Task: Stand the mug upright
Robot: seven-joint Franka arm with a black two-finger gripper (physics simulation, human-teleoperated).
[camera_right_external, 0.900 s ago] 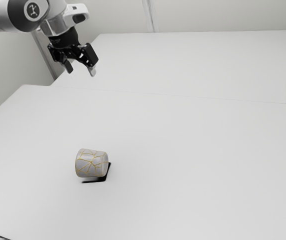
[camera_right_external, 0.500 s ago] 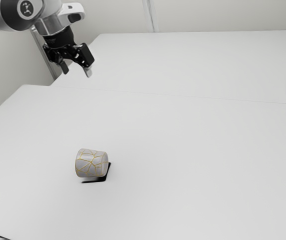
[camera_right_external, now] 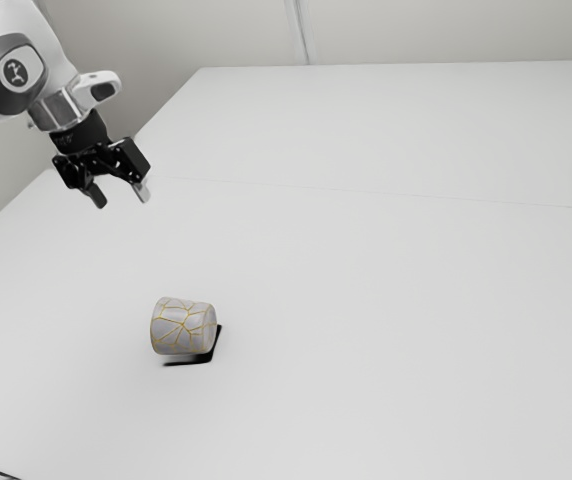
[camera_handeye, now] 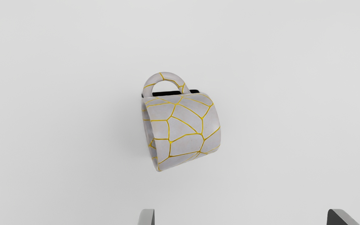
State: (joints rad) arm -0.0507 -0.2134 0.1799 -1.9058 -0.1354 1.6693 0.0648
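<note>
Currently, we hold our tool [camera_right_external: 122, 196] in the released state, its two fingers [camera_handeye: 146, 217] set wide apart, clear of the mug [camera_right_external: 183, 326]. In the exterior view, our arm [camera_right_external: 56, 62] enters at the upper left, with the tool raised above the white surface [camera_right_external: 366, 330] and angled downward. We locate the mug on the surface, lying on its side, well apart from the fingertips. Its body is pale grey with a network of gold lines. In the wrist view, we observe its open mouth [camera_handeye: 150, 134] facing sideways and its looped handle [camera_handeye: 169, 76] on the side away from our fingers. A black strip [camera_handeye: 166, 93] shows next to the handle, partly hidden by the mug; we cannot identify it.
</note>
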